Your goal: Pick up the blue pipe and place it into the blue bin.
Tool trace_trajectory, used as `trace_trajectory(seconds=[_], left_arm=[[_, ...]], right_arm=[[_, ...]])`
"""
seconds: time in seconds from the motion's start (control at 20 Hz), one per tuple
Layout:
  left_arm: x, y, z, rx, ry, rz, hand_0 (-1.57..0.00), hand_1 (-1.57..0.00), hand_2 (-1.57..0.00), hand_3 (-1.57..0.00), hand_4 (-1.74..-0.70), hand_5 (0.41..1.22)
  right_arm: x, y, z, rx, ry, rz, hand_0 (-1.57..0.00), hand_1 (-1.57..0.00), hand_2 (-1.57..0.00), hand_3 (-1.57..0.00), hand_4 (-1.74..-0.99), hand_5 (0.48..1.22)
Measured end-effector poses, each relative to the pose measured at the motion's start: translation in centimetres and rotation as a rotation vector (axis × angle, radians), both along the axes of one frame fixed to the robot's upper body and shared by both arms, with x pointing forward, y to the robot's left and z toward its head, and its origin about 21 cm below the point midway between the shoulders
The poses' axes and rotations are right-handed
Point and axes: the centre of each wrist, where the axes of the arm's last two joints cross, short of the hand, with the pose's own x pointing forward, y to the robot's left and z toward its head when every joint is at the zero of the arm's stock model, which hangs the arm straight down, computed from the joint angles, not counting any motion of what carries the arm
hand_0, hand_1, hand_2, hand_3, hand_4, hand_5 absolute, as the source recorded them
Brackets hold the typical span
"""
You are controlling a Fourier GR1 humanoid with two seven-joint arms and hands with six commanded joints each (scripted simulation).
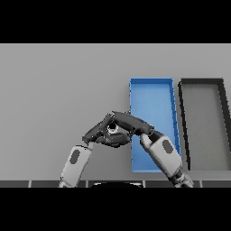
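Head view. Counted on the flat grey table (54, 90): one open blue rectangular bin (153, 97), one open dark grey rectangular bin (203, 117), two white and grey arms, two dark hands.

Bins side by side at the right, long sides parallel, apart by a narrow strip of table. Blue one on the left of the pair, dark one running close to the right edge of the view. Near ends of both close to the table's front edge.

Left hand (95, 131) up from the lower left, right hand (128, 121) up from the lower right, meeting just left of the blue bin's left wall. Right forearm laid across the near right part of the blue bin, covering part of its floor and wall. Hands overlapping as one dark mass; open or closed: cannot tell for either.

Blue pipe: not made out as such. Only a small pale round thing (111, 130) seen in the gap where the hands meet, outside the blue bin and just beside its left wall; whether part of the pipe, cannot tell.

Wide bare table to the left of the hands and beyond them, up to the far edge.
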Motion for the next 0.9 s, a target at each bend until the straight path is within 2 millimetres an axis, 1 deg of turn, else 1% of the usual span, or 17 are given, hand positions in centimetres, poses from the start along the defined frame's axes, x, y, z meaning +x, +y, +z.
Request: trace_trajectory(seconds=[0.05, 0.1, 0.2, 0.25, 0.3, 0.4, 0.45, 0.5, 0.55, 0.65, 0.7, 0.75, 0.8, 0.85, 0.9], left_arm=[[-0.1, -0.3, 0.0, 0.003, 0.0, -0.003, -0.02, -0.02, -0.02, -0.02, -0.92, 0.474], [-0.1, 0.0, -0.1, 0.006, 0.0, -0.001, -0.02, -0.01, -0.01, -0.01, -0.91, 0.47], [-0.2, -0.3, -0.1, 0.002, 0.005, -0.006, -0.01, -0.01, -0.01, -0.01, -0.91, 0.456], [-0.1, -0.2, 0.1, -0.005, -0.004, 0.002, -0.01, -0.01, -0.01, -0.01, -0.91, 0.45], [-0.2, -0.6, 0.2, -0.004, -0.001, -0.003, -0.01, -0.01, -0.01, 0.0, -0.91, 0.445], [-0.3, -0.7, 0.2, -0.003, 0.007, -0.005, 0.0, 0.0, 0.0, 0.0, -0.91, 0.437], [-0.2, -0.3, 0.1, 0.009, 0.023, 0.0, 0.0, 0.0, 0.0, 0.0, -0.91, 0.435], [-0.4, -0.1, -0.1, 0.014, 0.022, 0.001, 0.0, 0.0, 0.0, 0.0, -0.9, 0.433], [-0.4, -0.3, 0.3, 0.021, 0.026, 0.007, 0.0, 0.0, 0.0, 0.0, -0.9, 0.432], [-0.4, 0.1, 0.3, 0.019, 0.026, 0.005, 0.0, 0.0, 0.0, 0.0, -0.89, 0.428], [-0.2, 0.3, 0.4, 0.032, 0.016, 0.009, 0.0, 0.0, 0.0, 0.0, -0.89, 0.425], [-0.4, 0.3, 0.3, 0.022, 0.017, 0.002, 0.0, 0.0, 0.0, 0.0, -0.89, 0.421], [-0.2, 0.2, 0.6, 0.02, 0.014, 0.007, 0.0, 0.0, 0.0, 0.0, -0.89, 0.415], [-0.5, 0.3, 0.1, 0.015, 0.019, -0.001, 0.0, 0.0, 0.0, 0.0, -0.89, 0.412], [-0.3, 0.6, 0.3, 0.03, 0.017, 0.008, 0.0, 0.0, 0.0, 0.0, -0.88, 0.411]], right_arm=[[-0.1, 0.0, 0.6, 0.009, 0.006, 0.0, -1.57, -1.57, -1.57, -1.57, -1.741, 1.221], [-0.1, 0.0, 1.5, 0.035, 0.028, 0.0, -1.57, -1.57, -1.57, -1.57, -1.741, 1.221], [0.1, 0.0, 3.7, 0.045, 0.061, -0.002, -1.57, -1.57, -1.57, -1.57, -1.741, 1.221], [0.8, -0.2, 4.8, 0.063, 0.074, -0.002, -1.57, -1.57, -1.57, -1.57, -1.741, 1.221], [1.2, -0.4, 5.9, 0.072, 0.071, -0.007, -1.57, -1.57, -1.57, -1.57, -1.741, 1.221], [1.8, -0.8, 9.1, 0.135, 0.034, 0.042, -1.57, -1.57, -1.57, -1.57, -1.741, 1.221], [2.2, -1.0, 10.6, 0.181, 0.025, 0.047, -1.57, -1.57, -1.57, -1.57, -1.741, 1.221], [2.6, -1.2, 11.9, 0.21, -0.008, 0.005, -1.57, -1.57, -1.57, -1.57, -1.741, 1.221], [3.2, -2.0, 13.2, 0.248, -0.035, -0.061, -1.57, -1.57, -1.57, -1.57, -1.741, 1.221], [4.3, -3.3, 15.4, 0.255, -0.07, -0.191, -1.57, -1.57, -1.57, -1.57, -1.741, 1.221], [5.1, -4.1, 16.1, 0.256, -0.075, -0.234, -1.57, -1.57, -1.57, -1.57, -1.741, 1.221], [6.0, -5.0, 16.2, 0.247, -0.051, -0.289, -1.57, -1.57, -1.57, -1.57, -1.741, 1.221], [6.8, -5.7, 16.1, 0.242, -0.039, -0.329, -1.57, -1.57, -1.57, -1.57, -1.741, 1.221], [7.5, -6.9, 15.8, 0.234, -0.035, -0.38, -1.57, -1.57, -1.57, -1.57, -1.741, 1.221], [7.9, -7.6, 15.6, 0.223, -0.043, -0.402, -1.57, -1.57, -1.57, -1.57, -1.741, 1.221]])
